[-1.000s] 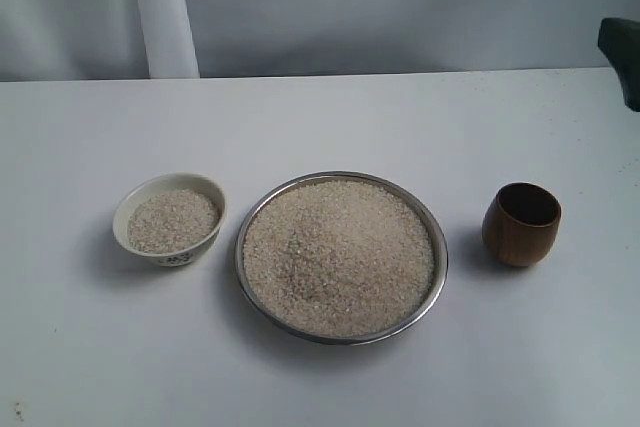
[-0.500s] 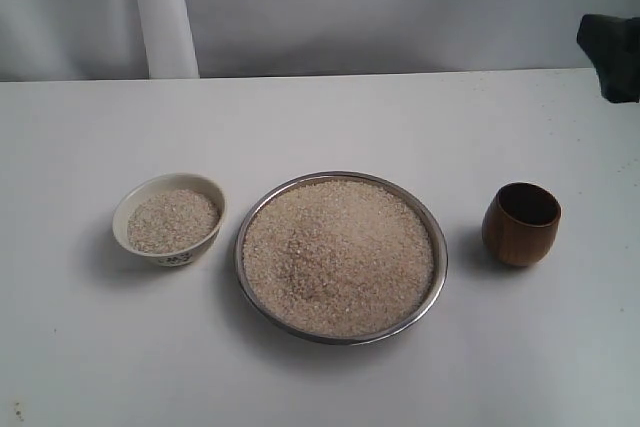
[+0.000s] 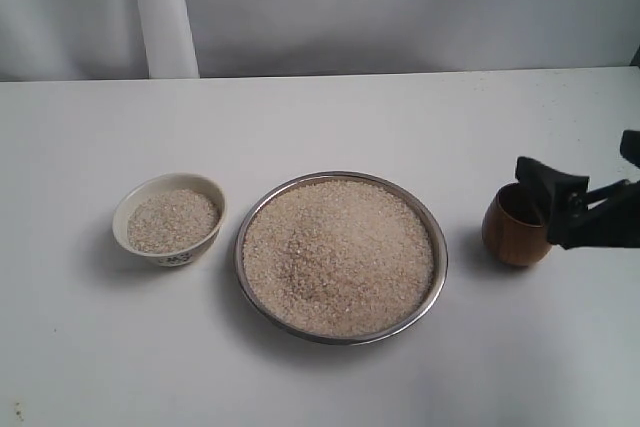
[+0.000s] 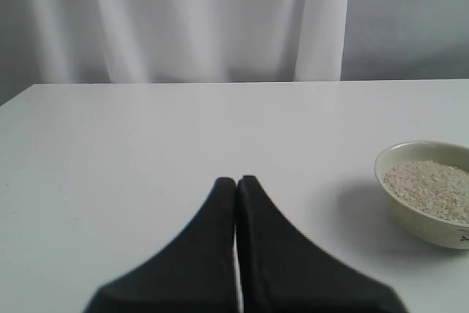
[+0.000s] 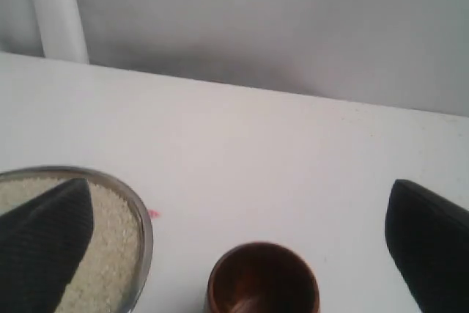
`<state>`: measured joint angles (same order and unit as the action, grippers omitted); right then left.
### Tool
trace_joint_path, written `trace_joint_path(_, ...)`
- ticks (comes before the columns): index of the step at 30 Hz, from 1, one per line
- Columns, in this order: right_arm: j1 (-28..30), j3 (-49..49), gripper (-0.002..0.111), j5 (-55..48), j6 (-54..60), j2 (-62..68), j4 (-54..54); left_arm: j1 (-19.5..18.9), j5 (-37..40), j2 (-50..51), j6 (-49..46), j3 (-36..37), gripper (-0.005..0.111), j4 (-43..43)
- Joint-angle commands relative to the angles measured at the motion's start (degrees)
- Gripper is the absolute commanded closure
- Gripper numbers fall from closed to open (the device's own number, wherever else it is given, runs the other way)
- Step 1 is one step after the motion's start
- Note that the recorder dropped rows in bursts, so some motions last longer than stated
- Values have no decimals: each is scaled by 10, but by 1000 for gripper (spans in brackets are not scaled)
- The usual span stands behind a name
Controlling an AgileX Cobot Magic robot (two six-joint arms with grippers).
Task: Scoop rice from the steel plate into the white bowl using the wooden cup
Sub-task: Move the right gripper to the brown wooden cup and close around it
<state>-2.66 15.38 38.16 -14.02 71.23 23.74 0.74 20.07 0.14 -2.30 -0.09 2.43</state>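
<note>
The steel plate (image 3: 437,272) sits mid-table, heaped with rice (image 3: 338,257). Left of it stands the white bowl (image 3: 122,215), part filled with rice. The wooden cup (image 3: 512,237) stands upright and empty to the plate's right. My right gripper (image 3: 575,162) is open at the cup, one finger (image 3: 540,185) overlapping its rim. In the right wrist view the cup (image 5: 262,280) lies between the wide-apart fingers of the gripper (image 5: 239,188), untouched, with the plate (image 5: 143,229) beside it. My left gripper (image 4: 236,181) is shut on nothing, the bowl (image 4: 390,181) off to its side.
A pale curtain (image 3: 160,12) hangs behind the white table's far edge. A small pink speck (image 5: 152,214) lies on the table near the plate's rim.
The right gripper has come in from the upper right edge of the exterior view and dropped to the wooden cup. Plate, bowl and cup have not moved.
</note>
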Motion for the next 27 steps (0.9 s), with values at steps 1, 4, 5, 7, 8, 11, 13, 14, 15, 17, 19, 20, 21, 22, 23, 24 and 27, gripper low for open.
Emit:
trace_joint_path(1,-2,-40,3,96,75,58,-17,1,-3,-1,2,1,107,0)
trace_joint_path(4,-2,-63,3,150,109,99,-58,1,-3,-1,2,1,107,0)
trace_joint_path(5,-2,-66,3,167,113,112,-71,1,-3,-1,2,1,107,0)
trace_joint_path(7,-2,-70,3,194,122,141,-79,1,-3,-1,2,1,107,0)
trace_joint_path(8,-2,-70,3,201,126,156,-79,1,-3,-1,2,1,107,0)
trace_joint_path(11,-2,-70,3,237,129,201,-74,1,-3,-1,2,1,107,0)
trace_joint_path(13,-2,-70,3,263,140,230,-79,1,-3,-1,2,1,107,0)
trace_joint_path(14,-2,-70,3,274,140,241,-81,1,-3,-1,2,1,107,0)
trace_joint_path(15,-2,-69,3,288,144,254,-86,1,-3,-1,2,1,107,0)
trace_joint_path(17,-2,-69,3,314,153,280,-96,1,-3,-1,2,1,107,0)
trace_joint_path(19,-2,-66,3,318,154,306,-105,1,-3,-1,2,1,107,0)
trace_joint_path(20,-2,-61,3,318,154,315,-107,1,-3,-1,2,1,107,0)
trace_joint_path(21,-2,-56,3,318,154,327,-107,1,-3,-1,2,1,107,0)
trace_joint_path(22,-2,-51,3,318,154,339,-107,1,-3,-1,2,1,107,0)
trace_joint_path(23,-2,-45,3,318,154,351,-107,1,-3,-1,2,1,107,0)
trace_joint_path(24,-2,-40,3,318,154,359,-107,1,-3,-1,2,1,107,0)
trace_joint_path(27,-2,-28,3,318,153,381,-98,1,-3,-1,2,1,107,0)
